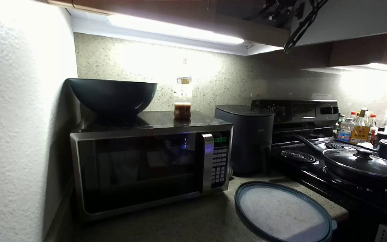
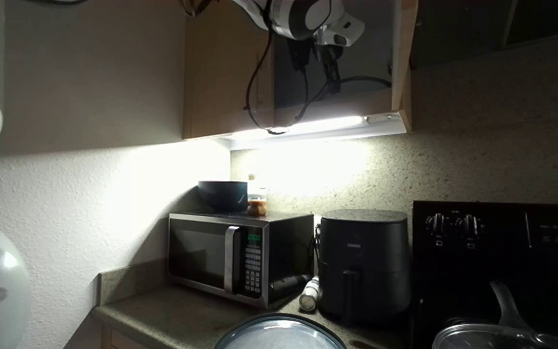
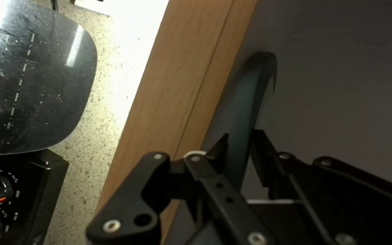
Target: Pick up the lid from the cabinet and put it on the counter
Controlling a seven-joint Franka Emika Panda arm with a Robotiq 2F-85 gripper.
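Note:
The lid shows in the wrist view as a curved bluish-grey rim standing on edge against the dark cabinet interior. My gripper has one finger on each side of this rim, both tips closing in on it. It is not yet shut on it. The cabinet has a wood front edge; in an exterior view its door stands beside a dark opening where my gripper reaches in. The lid cannot be made out there. The counter lies below. A near-identical disc is at its front, also in an exterior view.
The microwave carries a dark bowl and a sauce bottle. A black air fryer stands between it and the stove, which holds a lidded pan. An open cabinet door flanks the gripper. Cables hang from the arm.

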